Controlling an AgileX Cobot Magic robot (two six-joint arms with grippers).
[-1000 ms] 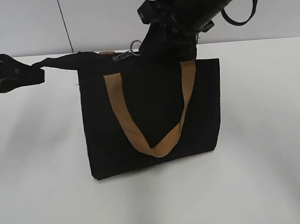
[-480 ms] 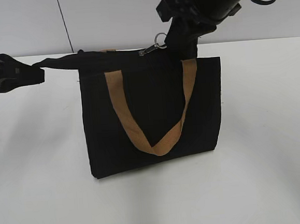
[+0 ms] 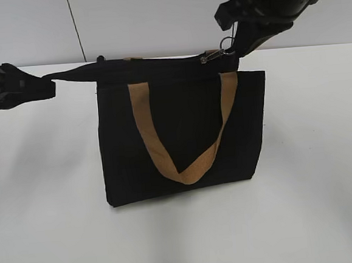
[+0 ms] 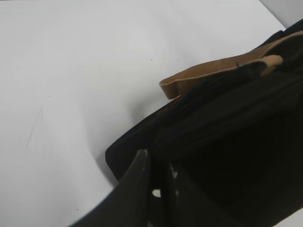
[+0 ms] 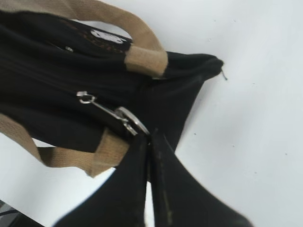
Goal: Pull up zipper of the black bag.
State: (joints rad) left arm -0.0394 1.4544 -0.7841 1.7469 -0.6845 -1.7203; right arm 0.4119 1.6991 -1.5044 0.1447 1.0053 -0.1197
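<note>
Upper right of frame, I saw the right gripper (image 5: 149, 142) pinching the zipper (image 3: 217, 54) ring; left gripper (image 3: 47, 87) clamped the black bag (image 3: 182, 137) corner, far left.

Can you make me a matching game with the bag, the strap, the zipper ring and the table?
Things:
1. black bag
2. strap handle
3. zipper ring
4. table

Descriptions:
A. white
B. silvery, by the right gripper
C. tan-brown
D. standing upright, one top corner gripped by the left gripper

Pairs: 1-D, 2-C, 3-B, 4-A
</note>
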